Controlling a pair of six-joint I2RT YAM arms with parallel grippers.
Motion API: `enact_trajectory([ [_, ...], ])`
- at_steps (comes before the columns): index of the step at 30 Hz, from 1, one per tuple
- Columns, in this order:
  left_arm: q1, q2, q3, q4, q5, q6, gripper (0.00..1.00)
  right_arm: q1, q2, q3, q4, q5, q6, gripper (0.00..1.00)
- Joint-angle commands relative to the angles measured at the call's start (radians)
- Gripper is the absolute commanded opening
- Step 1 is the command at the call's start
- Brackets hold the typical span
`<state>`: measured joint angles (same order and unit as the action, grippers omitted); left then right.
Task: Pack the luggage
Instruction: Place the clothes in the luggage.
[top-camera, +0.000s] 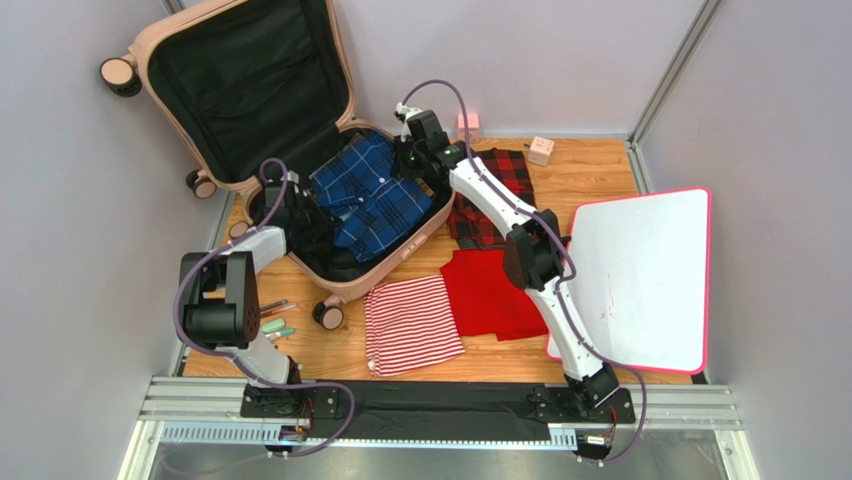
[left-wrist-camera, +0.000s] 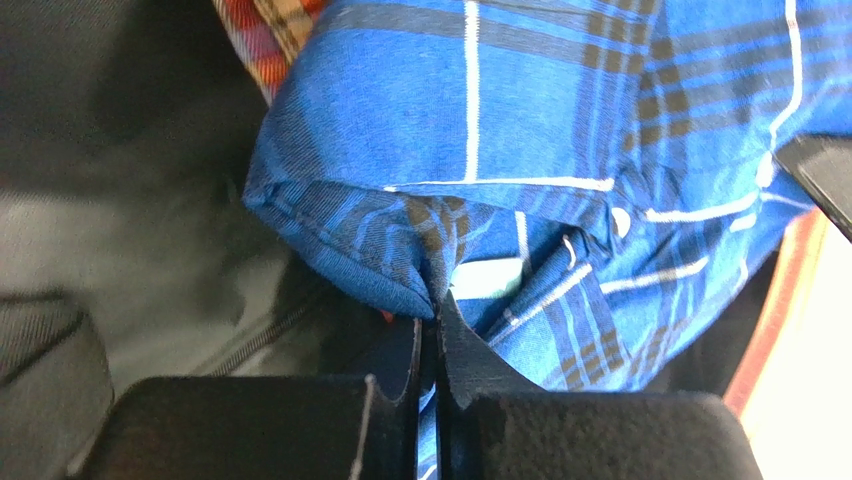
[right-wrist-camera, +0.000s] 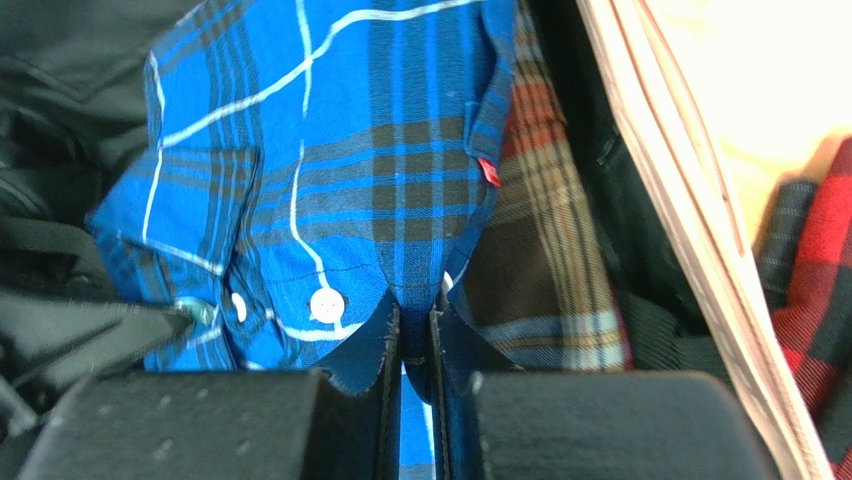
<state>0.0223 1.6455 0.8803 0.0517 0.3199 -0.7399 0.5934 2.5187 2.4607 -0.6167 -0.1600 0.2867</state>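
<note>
The luggage (top-camera: 392, 262), a pale pink hard-shell suitcase with black lining, lies open at the back left, its lid (top-camera: 250, 80) propped up. A blue plaid shirt (top-camera: 375, 195) lies inside it, over a brown and red plaid garment (right-wrist-camera: 545, 250). My left gripper (top-camera: 312, 215) is shut on the shirt's near left edge (left-wrist-camera: 400, 260), cloth pinched between the jaws. My right gripper (top-camera: 425, 170) is shut on the shirt's far right edge (right-wrist-camera: 415, 250), near a white button.
On the wooden table lie a red-black checked shirt (top-camera: 495, 200), a red garment (top-camera: 490, 295) and a red-white striped garment (top-camera: 412, 325). A white board with pink rim (top-camera: 645, 280) sits at the right. Pens (top-camera: 278, 325) lie beside the left arm. Small boxes (top-camera: 541, 150) stand at the back.
</note>
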Motion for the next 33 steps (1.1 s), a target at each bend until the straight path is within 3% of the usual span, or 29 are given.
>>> enact_trajectory([
  [1, 0.001, -0.078, -0.029, 0.065, -0.008, -0.042, 0.0, 0.022, 0.003, 0.06, 0.138, 0.085, 0.011, 0.0],
  [9, -0.019, -0.102, -0.032, 0.06, -0.035, -0.09, 0.0, 0.02, 0.058, 0.139, 0.233, 0.16, -0.015, 0.0],
  [17, -0.076, -0.055, 0.0, 0.043, -0.012, -0.113, 0.0, 0.014, 0.054, 0.121, 0.226, 0.255, -0.053, 0.0],
  [20, -0.079, -0.044, 0.023, -0.01, -0.033, -0.095, 0.0, 0.013, 0.039, 0.106, 0.227, 0.26, -0.054, 0.1],
  [21, -0.079, -0.047, 0.037, -0.035, -0.051, -0.087, 0.02, 0.013, 0.028, 0.104, 0.226, 0.255, -0.055, 0.29],
  [24, -0.07, -0.071, 0.065, -0.111, -0.099, -0.046, 0.38, 0.014, -0.015, 0.07, 0.215, 0.232, -0.057, 0.67],
  [25, -0.068, -0.081, 0.077, -0.157, -0.125, -0.018, 0.6, 0.014, -0.032, 0.055, 0.213, 0.218, -0.058, 0.73],
  [27, -0.064, -0.11, 0.101, -0.194, -0.15, 0.013, 0.77, 0.014, -0.085, 0.006, 0.207, 0.198, -0.067, 0.87],
  [28, -0.062, -0.124, 0.108, -0.223, -0.165, 0.04, 0.86, 0.014, -0.107, -0.009, 0.204, 0.18, -0.067, 0.9],
  [33, -0.061, -0.237, 0.097, -0.292, -0.228, 0.106, 0.91, 0.016, -0.288, -0.138, 0.184, 0.094, -0.07, 0.97],
])
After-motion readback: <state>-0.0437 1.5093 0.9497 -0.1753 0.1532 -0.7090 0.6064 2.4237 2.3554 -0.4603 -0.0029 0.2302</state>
